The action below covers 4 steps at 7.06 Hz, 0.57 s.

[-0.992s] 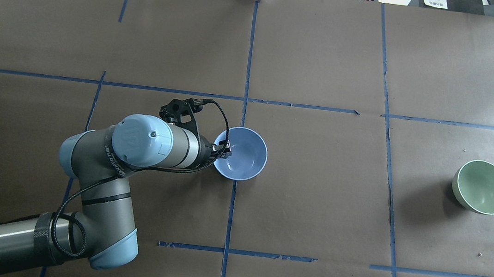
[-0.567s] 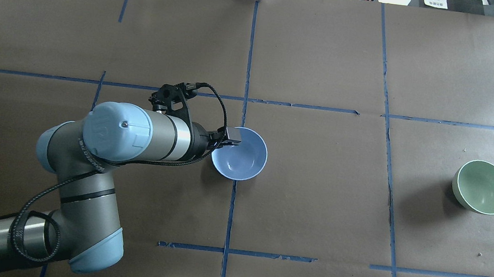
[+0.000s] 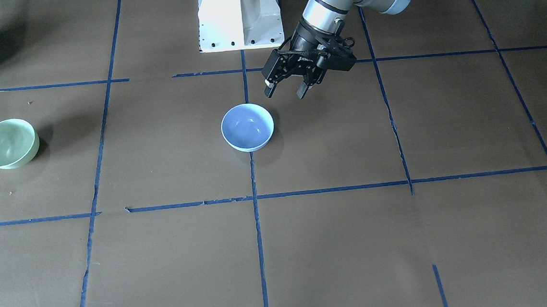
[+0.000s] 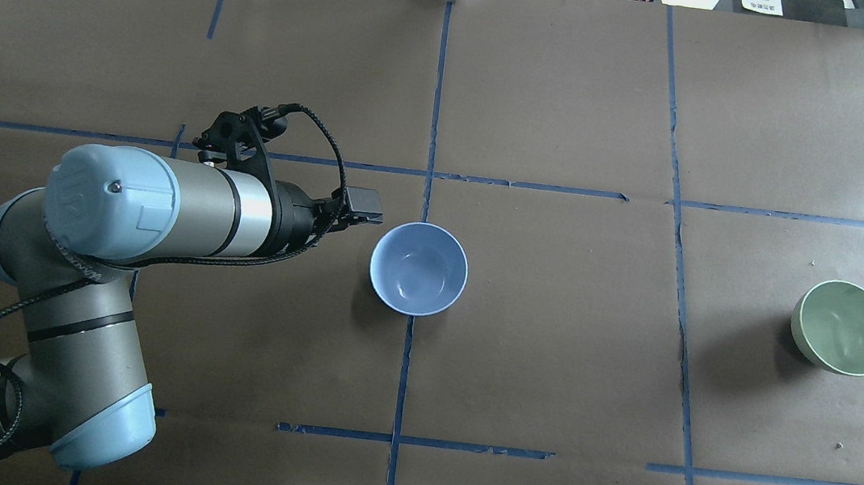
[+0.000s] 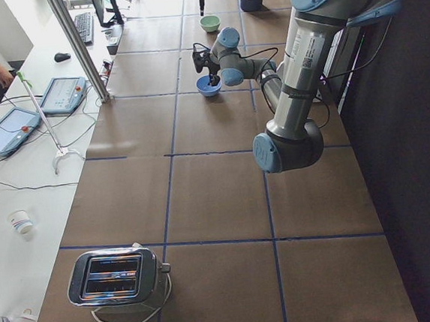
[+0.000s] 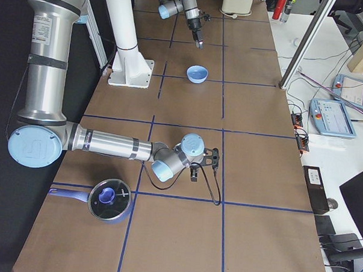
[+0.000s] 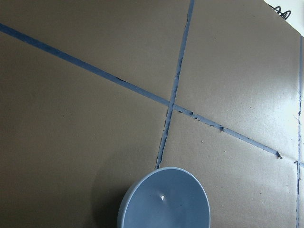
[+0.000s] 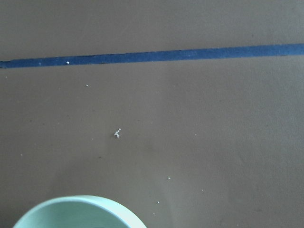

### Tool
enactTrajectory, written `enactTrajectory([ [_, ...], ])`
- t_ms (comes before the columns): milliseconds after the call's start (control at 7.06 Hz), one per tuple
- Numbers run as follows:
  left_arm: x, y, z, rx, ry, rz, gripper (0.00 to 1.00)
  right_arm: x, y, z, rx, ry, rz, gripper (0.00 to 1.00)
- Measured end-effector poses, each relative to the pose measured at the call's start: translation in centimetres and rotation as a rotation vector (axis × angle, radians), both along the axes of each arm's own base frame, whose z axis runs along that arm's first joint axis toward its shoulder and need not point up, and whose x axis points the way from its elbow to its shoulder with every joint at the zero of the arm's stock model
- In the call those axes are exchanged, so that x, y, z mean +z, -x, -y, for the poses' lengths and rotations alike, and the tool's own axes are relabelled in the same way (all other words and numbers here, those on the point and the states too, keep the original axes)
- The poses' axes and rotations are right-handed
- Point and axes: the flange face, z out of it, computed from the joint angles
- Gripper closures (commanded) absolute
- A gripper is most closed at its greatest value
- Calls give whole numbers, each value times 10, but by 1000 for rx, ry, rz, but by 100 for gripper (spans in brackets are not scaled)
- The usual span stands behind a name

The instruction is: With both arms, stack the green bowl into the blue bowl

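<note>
Claw (L, jaws apart) near blue bowl, green bowl well apart

We get bright, even light; the blue bowl throws a soft shadow on the table. Small glints sit inside it. Both wrist views look slightly soft.

Toaster; lidded saucepan; taped table
</note>
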Motion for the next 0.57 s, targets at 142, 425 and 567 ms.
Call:
enactTrajectory([
  [142,0,1,0,-1,0,-1,0,7,11,-5,-18,7,5,66],
  [425,0,1,1,-3,0,0,0,13,29,-13,-46,33,8,100],
  [567,0,2,2,-6,0,1,0,10,36,-14,-57,36,13,100],
])
